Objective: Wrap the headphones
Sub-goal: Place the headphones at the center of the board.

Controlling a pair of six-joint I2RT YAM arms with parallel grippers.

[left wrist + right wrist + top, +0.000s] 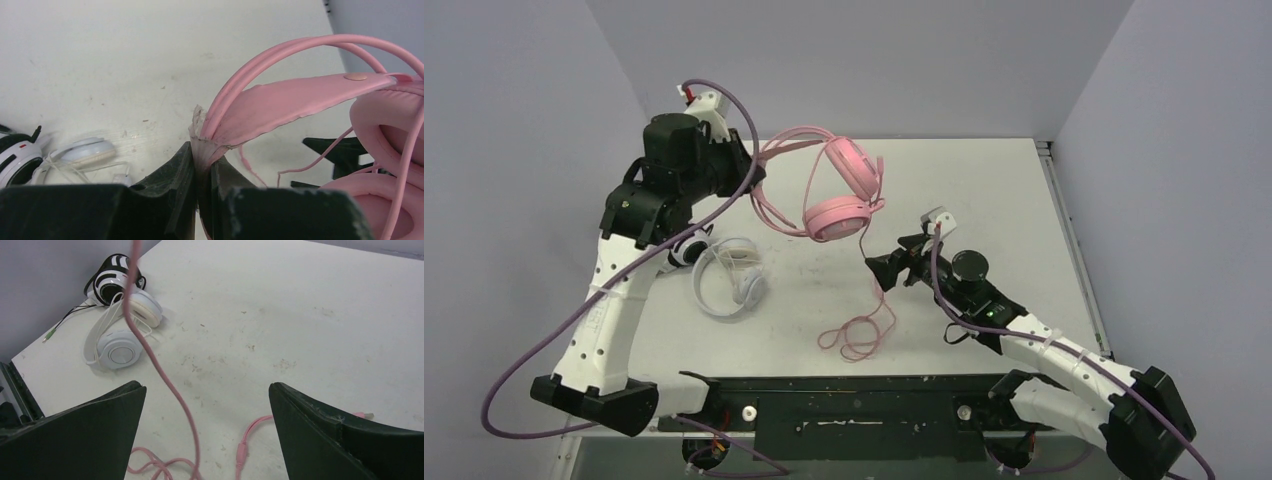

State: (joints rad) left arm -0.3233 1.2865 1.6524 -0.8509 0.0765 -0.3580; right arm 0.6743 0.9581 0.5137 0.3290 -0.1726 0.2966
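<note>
left fingers (175,172) are pinched nearly shut on the padded headband of the pink over-ear headphones (844,190). They hold the set up off the white bench (1004,200) with its ear cups hanging to the robot's right.

the main risk is the grip. only the thin edge of the band sits between the pads, and it looks creased there, so the weight of the cups could twist it or pull it free. a quick swing would make that likelier.

the second risk is the thin pink cable (861,325). it drops from the cups and ends in a loose tangle on the bench. if it is pulled sideways to start a turn, the loops may tighten into a knot, or the plug may drag and catch. a pull that is too firm would also tug the set against the left hold.

the third risk is a closing miss. the cable hangs nearer one finger than the other, so a careless close could push it aside.

the all-white headphones (729,280) and the black-and-white headset (112,277) lie near the left arm, close enough for a low sweep to snag them.

right fingers (100,412) stand spread wide and grip nothing. the cable runs down through the gap between them and seems to touch neither, though its lowest stretch is hard to judge. no turn of cable shows around the band or cups, so i judge the wrapping hardly begun.
</note>
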